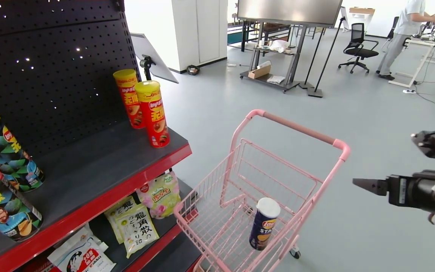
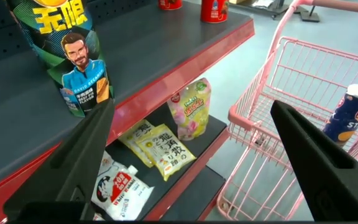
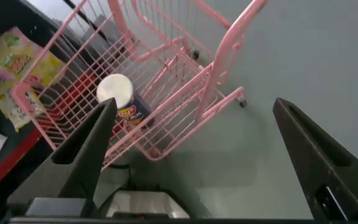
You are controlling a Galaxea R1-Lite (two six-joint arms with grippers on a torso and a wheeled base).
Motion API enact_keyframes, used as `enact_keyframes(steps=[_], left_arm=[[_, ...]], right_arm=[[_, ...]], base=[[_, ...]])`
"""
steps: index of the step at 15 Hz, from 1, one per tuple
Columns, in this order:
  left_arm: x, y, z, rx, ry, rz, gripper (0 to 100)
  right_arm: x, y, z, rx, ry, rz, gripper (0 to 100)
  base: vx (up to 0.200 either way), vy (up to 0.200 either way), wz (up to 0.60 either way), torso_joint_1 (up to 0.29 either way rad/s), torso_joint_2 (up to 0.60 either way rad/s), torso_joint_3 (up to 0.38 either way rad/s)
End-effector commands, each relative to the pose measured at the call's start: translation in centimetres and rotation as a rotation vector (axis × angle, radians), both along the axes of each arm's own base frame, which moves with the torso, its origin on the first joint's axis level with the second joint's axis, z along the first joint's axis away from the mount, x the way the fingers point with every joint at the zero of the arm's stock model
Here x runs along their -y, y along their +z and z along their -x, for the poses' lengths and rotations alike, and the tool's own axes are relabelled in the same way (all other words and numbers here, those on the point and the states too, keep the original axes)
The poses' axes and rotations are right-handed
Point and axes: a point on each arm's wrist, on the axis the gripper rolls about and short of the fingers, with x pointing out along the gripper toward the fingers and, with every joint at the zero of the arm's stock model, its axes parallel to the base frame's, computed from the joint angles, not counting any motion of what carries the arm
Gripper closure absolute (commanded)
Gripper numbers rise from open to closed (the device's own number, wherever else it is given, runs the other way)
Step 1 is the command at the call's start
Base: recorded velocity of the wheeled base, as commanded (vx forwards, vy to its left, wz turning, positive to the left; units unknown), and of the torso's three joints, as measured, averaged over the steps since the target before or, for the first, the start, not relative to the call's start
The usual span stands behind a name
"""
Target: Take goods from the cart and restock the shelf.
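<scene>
Head view is showing a pink cart point(image 1: 296, 128) standing on the grey floor point(image 1: 353, 234) just beside the shelf point(image 1: 100, 166), with its handle at the far end. A dark blue can point(image 1: 264, 223) with a white lid is standing alone in the cart's basket, lid up, near the basket's right wall. On the upper board of the shelf, two red cans point(image 1: 153, 113) are standing upright close together at the far end, one nearer the front edge and one nearer the pegboard back. Two dark patterned cans point(image 1: 2, 211) are standing at the near end of the same board, the nearer one right at the red front edge. Snack bags point(image 1: 136, 228) are lying on the lower board beneath.

Left tool point(image 2: 191, 155) is hanging in front of the shelf with its fingers point(image 2: 86, 162) spread wide and holding nothing. The nearer patterned can is sitting just beyond one finger, and the cart with the dark blue can is showing past the other. Right tool point(image 3: 191, 149) is hovering over the floor to the right of the cart, apart from it. Its fingers point(image 3: 316, 162) are also spread wide and empty, with the dark blue can lying below and beyond them in the basket.
</scene>
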Motion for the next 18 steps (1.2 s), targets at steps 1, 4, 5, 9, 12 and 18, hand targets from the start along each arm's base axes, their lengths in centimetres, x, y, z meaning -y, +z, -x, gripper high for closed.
enact_keyframes(steps=[1, 4, 5, 9, 12, 18], left_arm=[[0.0, 0.0, 0.0, -0.002, 0.0, 0.0, 0], [0.0, 0.0, 0.0, -0.002, 0.0, 0.0, 0], [0.0, 0.0, 0.0, -0.002, 0.0, 0.0, 0], [0.0, 0.0, 0.0, -0.002, 0.0, 0.0, 0], [0.0, 0.0, 0.0, -0.002, 0.0, 0.0, 0], [0.0, 0.0, 0.0, -0.002, 0.0, 0.001, 0]], right_arm=[[-1.2, -3.5, -3.2, -0.153, 0.053, -0.003, 0], [-3.0, -3.9, -3.8, -0.129, 0.121, -0.004, 0], [-3.4, -3.9, -3.8, -0.12, 0.138, -0.004, 0], [-5.1, -4.6, -3.1, -0.132, 0.213, 0.0, 0], [-5.9, -5.2, -3.2, -0.096, 0.246, 0.007, 0], [-8.2, -6.0, -3.0, -0.046, 0.321, 0.019, 0]], base=[[0.0, 0.0, 0.0, 0.0, 0.0, 0.0], [0.0, 0.0, 0.0, 0.0, 0.0, 0.0], [0.0, 0.0, 0.0, -0.1, 0.24, 0.139], [0.0, 0.0, 0.0, -0.139, 0.34, 0.193], [0.0, 0.0, 0.0, -0.15, 0.34, 0.209], [0.0, 0.0, 0.0, -0.143, 0.36, 0.213]])
